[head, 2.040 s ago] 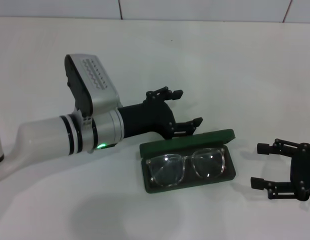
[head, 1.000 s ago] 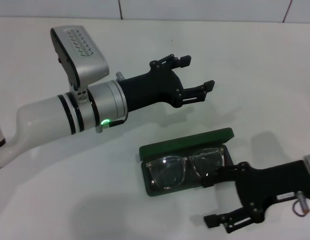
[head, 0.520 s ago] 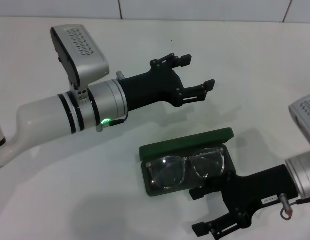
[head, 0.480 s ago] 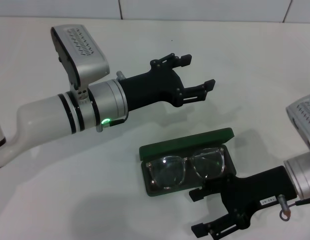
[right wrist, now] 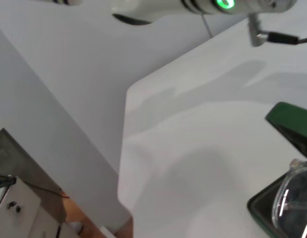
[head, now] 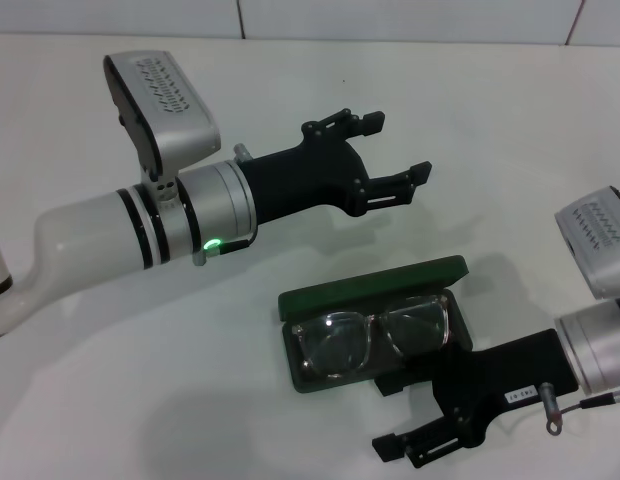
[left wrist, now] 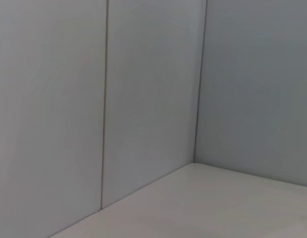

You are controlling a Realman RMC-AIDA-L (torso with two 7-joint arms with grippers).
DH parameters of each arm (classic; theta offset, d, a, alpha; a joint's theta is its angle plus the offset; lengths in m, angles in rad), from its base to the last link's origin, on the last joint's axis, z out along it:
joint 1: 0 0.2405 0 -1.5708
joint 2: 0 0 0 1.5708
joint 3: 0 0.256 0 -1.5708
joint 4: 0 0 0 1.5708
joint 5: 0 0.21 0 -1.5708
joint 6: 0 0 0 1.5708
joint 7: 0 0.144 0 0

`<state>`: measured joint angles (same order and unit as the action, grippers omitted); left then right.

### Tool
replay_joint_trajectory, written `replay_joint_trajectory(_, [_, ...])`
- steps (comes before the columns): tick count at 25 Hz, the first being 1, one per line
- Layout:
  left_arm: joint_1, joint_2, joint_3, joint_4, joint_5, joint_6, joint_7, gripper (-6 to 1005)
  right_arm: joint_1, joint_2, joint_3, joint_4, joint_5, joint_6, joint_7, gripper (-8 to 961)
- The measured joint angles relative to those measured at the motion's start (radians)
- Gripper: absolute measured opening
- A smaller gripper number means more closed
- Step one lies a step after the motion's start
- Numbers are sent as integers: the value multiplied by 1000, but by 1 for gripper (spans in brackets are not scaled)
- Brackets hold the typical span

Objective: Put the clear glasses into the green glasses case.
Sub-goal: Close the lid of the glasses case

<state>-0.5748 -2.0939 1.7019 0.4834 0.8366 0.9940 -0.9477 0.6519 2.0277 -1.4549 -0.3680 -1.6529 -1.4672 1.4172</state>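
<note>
the white table (head: 510,130) fills the scene, a plain pale surface with soft grey shadows lying across it. along its far edge stands a white tiled wall (head: 410,18) with thin dark joints, and the left wrist view shows pale wall panels (left wrist: 148,99) meeting in a corner above the tabletop. in the right wrist view the table ends at a rounded corner (right wrist: 127,94), and beyond its edge there is a patch of brownish floor (right wrist: 76,218) beside a pale cabinet-like thing (right wrist: 15,203).
</note>
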Motion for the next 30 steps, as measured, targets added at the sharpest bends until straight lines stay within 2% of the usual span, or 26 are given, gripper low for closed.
replay_joint_trajectory(12, [5, 5, -16, -2, 1, 20, 1, 881, 9, 0, 1, -10, 31, 69, 18, 860])
replay_joint_trajectory(15, [9, 6, -60, -6, 5, 20, 7, 881, 10, -2, 0, -29, 31, 41, 18, 859])
replay_joint_trajectory(21, [34, 11, -173, 1, 6, 71, 14, 881, -26, -21, 1, -110, 10, -82, 18, 857])
replay_joint_trajectory(25, [35, 13, -260, 2, 6, 120, 15, 881, -1, -11, -1, -124, -56, -96, 30, 857])
replay_joint_trajectory(30, [27, 14, -288, 13, 6, 129, 20, 882, 62, 0, -15, -92, -69, -93, 48, 857])
